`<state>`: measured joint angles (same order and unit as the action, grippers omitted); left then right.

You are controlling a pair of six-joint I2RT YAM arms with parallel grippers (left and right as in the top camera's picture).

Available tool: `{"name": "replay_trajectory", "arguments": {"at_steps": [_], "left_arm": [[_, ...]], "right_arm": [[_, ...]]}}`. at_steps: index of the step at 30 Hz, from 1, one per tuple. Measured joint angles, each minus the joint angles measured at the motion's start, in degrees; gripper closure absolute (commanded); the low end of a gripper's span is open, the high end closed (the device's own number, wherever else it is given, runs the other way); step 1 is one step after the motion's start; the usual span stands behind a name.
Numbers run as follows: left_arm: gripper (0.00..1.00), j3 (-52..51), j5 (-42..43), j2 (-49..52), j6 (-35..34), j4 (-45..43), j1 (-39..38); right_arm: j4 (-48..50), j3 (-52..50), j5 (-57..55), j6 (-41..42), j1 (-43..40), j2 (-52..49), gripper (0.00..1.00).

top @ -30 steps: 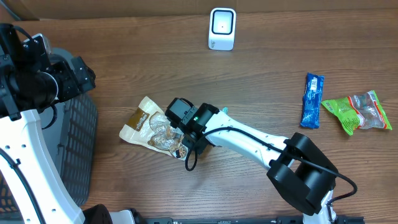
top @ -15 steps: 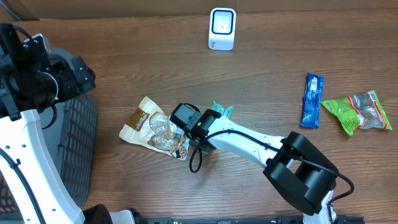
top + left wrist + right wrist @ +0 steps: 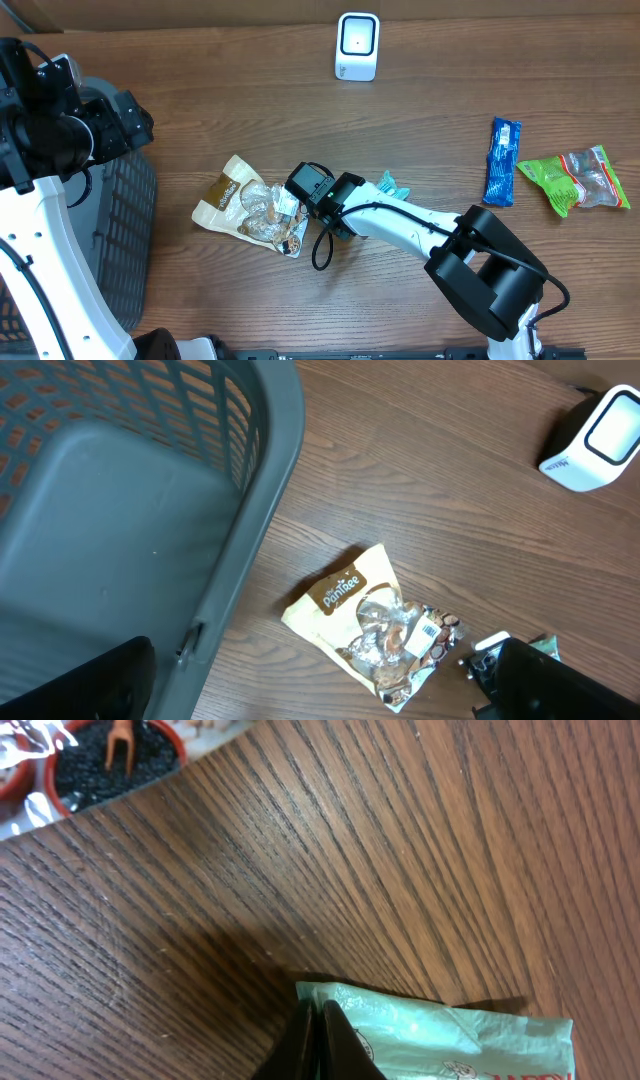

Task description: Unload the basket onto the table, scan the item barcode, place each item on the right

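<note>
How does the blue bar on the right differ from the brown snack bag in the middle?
The blue bar is narrow and smooth; the brown snack bag is wide and crumpled. The bar's wrapper is opaque; the bag has a clear window. Both lie flat on the wooden table.

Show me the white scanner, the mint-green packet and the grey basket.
white scanner (image 3: 357,42), overhead view, its front window.
mint-green packet (image 3: 450,1040), right wrist view, its flat face.
grey basket (image 3: 110,520), left wrist view, its bare floor.
</note>
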<state>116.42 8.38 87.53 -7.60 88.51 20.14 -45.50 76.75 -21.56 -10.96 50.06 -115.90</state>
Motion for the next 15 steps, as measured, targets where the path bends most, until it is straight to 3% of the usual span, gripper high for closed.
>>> {"name": "replay_trajectory", "arguments": {"at_steps": [8,15], "left_arm": [[0.0,0.0,0.0,0.0,0.0,0.02,0.0],[0.0,0.0,0.02,0.0,0.0,0.02,0.0]], "right_arm": [[-5.64,1.57,0.48,5.03,0.24,-0.07,0.96],[-17.29,16.0,11.28,11.56,-0.72,-0.09,0.96]]}}
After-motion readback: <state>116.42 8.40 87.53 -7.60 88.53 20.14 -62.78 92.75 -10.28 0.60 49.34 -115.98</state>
